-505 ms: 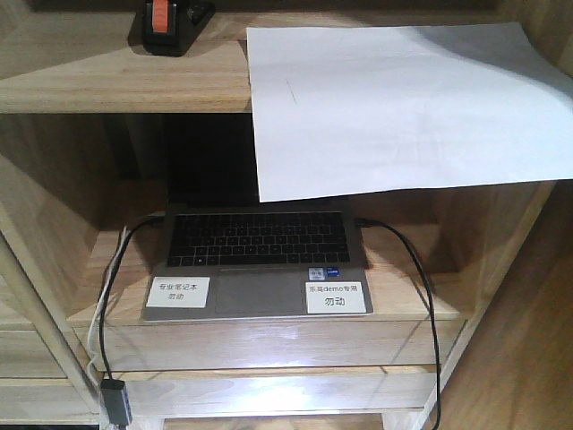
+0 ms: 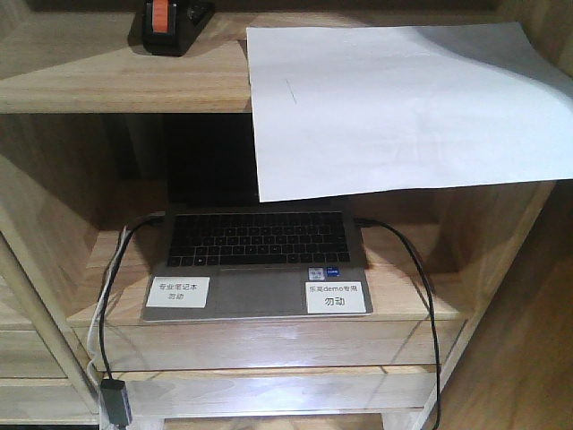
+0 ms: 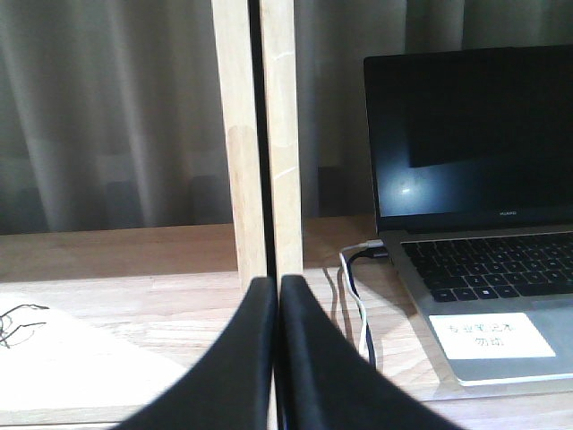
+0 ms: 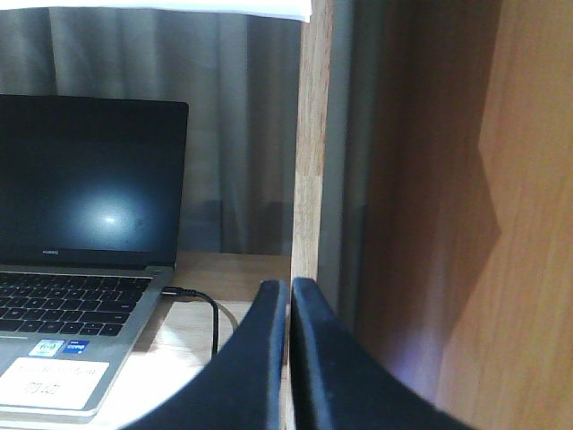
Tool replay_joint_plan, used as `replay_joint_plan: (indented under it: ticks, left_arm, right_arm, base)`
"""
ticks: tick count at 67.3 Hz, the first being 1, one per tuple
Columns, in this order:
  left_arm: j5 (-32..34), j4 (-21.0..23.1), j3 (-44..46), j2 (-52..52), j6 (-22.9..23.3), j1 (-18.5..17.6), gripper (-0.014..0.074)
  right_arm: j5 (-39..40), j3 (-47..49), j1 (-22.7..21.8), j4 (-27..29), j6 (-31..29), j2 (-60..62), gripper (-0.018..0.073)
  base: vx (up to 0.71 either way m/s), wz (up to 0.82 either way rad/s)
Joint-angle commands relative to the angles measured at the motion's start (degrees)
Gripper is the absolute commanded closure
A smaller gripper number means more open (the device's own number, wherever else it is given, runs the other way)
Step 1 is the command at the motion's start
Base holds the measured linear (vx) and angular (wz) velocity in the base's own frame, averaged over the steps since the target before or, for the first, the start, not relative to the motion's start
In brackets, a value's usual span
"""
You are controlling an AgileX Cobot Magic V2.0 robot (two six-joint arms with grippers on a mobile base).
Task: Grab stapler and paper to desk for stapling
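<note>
- Hands were both clenched on nothing: the left hand (image 3: pixel 276 287) sat low, off the left side of the laptop (image 2: pixel 260 260) and facing a wooden post (image 3: pixel 260 134). The right hand (image 4: pixel 290 288) sat low off the laptop's right side.
- Both task things lay above the hands, on the upper shelf (image 2: pixel 116 81).
- The stapler (image 2: pixel 168 22) sat at the left, nearer the left arm, with its orange end frontward and its long axis running back.
- The paper (image 2: pixel 403 107) lay to the right, nearer the right arm, its front edge overhanging the shelf lip.
- The lower compartment held only the open laptop, two white labels (image 2: pixel 178 292) and cables (image 2: pixel 421 287).
</note>
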State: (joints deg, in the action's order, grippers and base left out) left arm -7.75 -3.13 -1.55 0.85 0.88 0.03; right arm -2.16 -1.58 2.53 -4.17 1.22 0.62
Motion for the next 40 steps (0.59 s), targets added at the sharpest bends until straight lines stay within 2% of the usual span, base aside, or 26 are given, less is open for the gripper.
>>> replay_joint_plan:
  ticks: [1,40]
  left_arm:
    - [4.1,0.4,-1.6,0.7,0.5,0.0,0.0603]
    - [4.3,0.4,-1.6,0.7,0.5,0.0,0.0603]
  right_arm:
    - [4.2,-0.2,-0.3,-0.3,0.0,0.8,0.0568]
    - [4.2,-0.2,-0.3,-0.3,0.0,0.8,0.0568]
  base:
    - [0.00,0.00]
    - [0.00,0.00]
